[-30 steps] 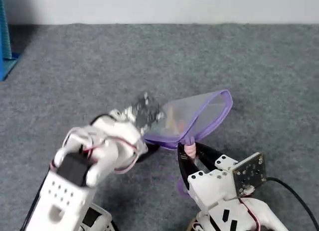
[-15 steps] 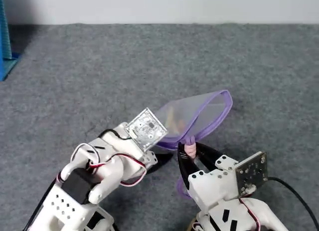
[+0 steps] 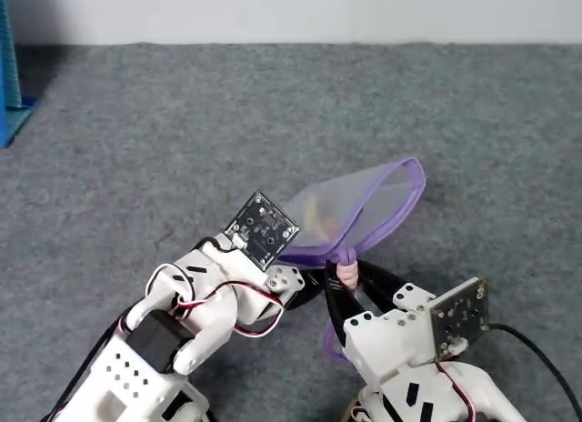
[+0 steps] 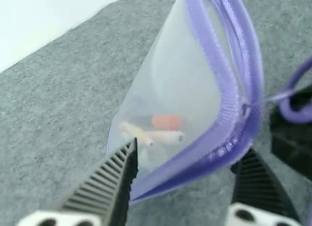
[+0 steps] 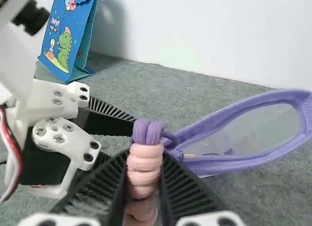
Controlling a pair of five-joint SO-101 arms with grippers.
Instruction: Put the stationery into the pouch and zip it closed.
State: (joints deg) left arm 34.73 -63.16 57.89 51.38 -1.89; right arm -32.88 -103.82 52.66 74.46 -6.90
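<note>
Both arms are built from glossy white moulded plastic. The left arm's white shell [image 3: 118, 376] is pierced by a grid of small round holes, and a black boxy servo [image 3: 156, 336] is set into it. Thin red and white wires [image 3: 214, 295] are looped along it. A dark square circuit board [image 3: 262, 229] is fixed at its wrist. A paler square board [image 3: 459, 317] is mounted on the right arm's white shell [image 3: 391, 345], and a black cable [image 3: 536, 349] is led away from it. The left gripper [image 4: 190, 148] and the right gripper [image 5: 145, 158] are fitted with black ribbed fingers [image 4: 109, 184]. Silver screws [image 5: 57, 94] are set in a white plastic bracket [image 5: 61, 138]
</note>
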